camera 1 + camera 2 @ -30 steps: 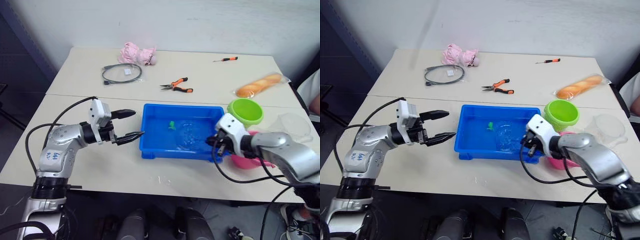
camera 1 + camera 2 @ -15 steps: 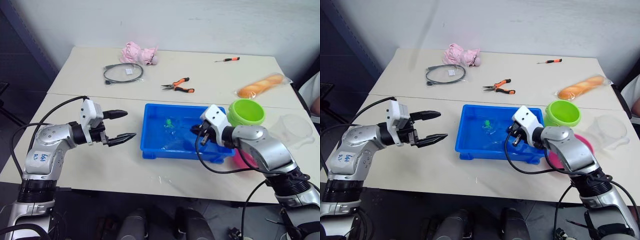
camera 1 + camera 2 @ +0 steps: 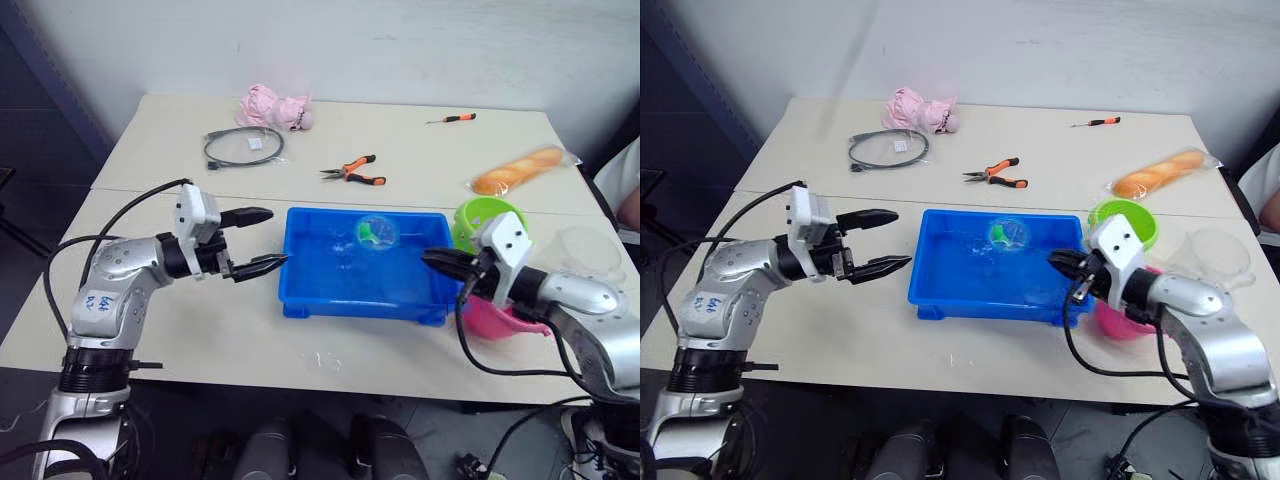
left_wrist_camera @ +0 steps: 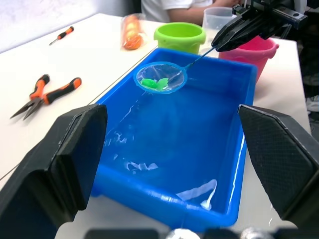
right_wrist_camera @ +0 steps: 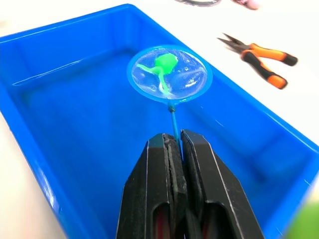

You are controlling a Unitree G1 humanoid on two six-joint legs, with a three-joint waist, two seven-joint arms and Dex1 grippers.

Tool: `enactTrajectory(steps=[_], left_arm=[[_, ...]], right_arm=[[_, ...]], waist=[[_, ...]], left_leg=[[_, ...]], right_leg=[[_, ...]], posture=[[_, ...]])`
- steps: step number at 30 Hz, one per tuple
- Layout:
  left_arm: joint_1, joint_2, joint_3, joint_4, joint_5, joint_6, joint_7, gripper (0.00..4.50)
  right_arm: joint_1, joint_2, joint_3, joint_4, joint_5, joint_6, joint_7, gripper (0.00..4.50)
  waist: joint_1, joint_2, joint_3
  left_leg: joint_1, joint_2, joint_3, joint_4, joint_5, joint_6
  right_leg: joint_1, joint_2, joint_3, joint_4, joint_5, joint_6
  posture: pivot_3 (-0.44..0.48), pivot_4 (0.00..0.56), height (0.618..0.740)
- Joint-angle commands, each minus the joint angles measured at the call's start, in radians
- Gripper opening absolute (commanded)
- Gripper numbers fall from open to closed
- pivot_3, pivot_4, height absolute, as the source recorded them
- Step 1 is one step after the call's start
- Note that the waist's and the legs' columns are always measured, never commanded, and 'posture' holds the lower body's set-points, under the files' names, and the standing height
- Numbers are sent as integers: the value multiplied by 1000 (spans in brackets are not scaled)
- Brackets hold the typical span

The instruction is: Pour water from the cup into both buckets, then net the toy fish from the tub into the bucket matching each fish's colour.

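Pale tabletops [image 3: 420,330] fill my head view, with the blue tub [image 3: 300,300] near the front edge, the green bucket [image 3: 470,222] and pink bucket [image 3: 490,320] at its right end, and pliers [image 3: 352,171], a cable [image 3: 243,147], a screwdriver [image 3: 451,118], a pink plush [image 3: 272,106] and a wrapped bread loaf [image 3: 520,171] farther back. From here I see my left gripper [image 3: 258,241] spread wide just beside the tub's left wall, holding nothing, and my right gripper [image 3: 440,262] at the tub's right end. My left wrist view adds what the head view blurs: the net [image 4: 161,77] hovers above the tub's far side with one green toy fish [image 4: 155,83] lying in its mesh, and the clear cup [image 4: 215,17] stands behind the buckets; I cannot tell what either bucket holds. My right wrist view shows its fingers [image 5: 197,169] pinched tight on the net's thin handle, and water shimmering in the tub under the hoop.
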Motion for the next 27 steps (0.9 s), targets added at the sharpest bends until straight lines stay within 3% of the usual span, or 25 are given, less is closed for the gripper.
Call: enactTrajectory(steps=[1, 8, 13, 18, 24, 27], left_arm=[[-50, -27, -15, -2, -16, -9, -10, 4478], [-128, -94, -58, 65, 3, -43, -38, 4478], [-184, -147, -86, 129, 17, -76, -54, 4478], [-196, -170, -95, 148, 25, -89, -57, 4478], [-205, -205, -107, 154, 33, -97, -43, 4478], [-198, -220, -113, 141, 33, -93, -34, 4478]], right_arm=[[84, -16, -117, -77, 40, -40, 28, 0], [184, -24, -300, -111, 97, -69, 43, 0], [230, -96, -458, -3, 23, -151, 62, 0], [187, -106, -460, 156, -95, -298, -18, 0], [155, -133, -357, 336, -308, -526, -109, 0], [149, -166, -286, 448, -457, -748, -174, 0]], waist=[[1, 0, 0], [3, 0, 0], [3, 0, 0], [-1, 0, 0], [0, 0, 0], [0, 0, 0]], left_leg=[[0, 0, 0, 0, 0, 0], [0, -1, 0, 0, 0, 1], [0, -1, 1, 0, 0, 1], [1, -1, 3, 0, 1, 1], [2, -1, 3, 0, 1, 1], [2, -1, 3, 0, 2, 1]], right_leg=[[0, 0, 0, 0, 0, 0], [1, 0, 0, -1, 0, 1], [1, 1, 1, 0, 0, 1], [1, 1, 2, 0, 0, 1], [1, 1, 2, 1, 0, 1], [1, 1, 2, 1, 0, 1]], posture=[[0, 150, 740], [0, 150, 740], [0, 150, 740], [0, 150, 740], [0, 150, 740], [0, 150, 740]])
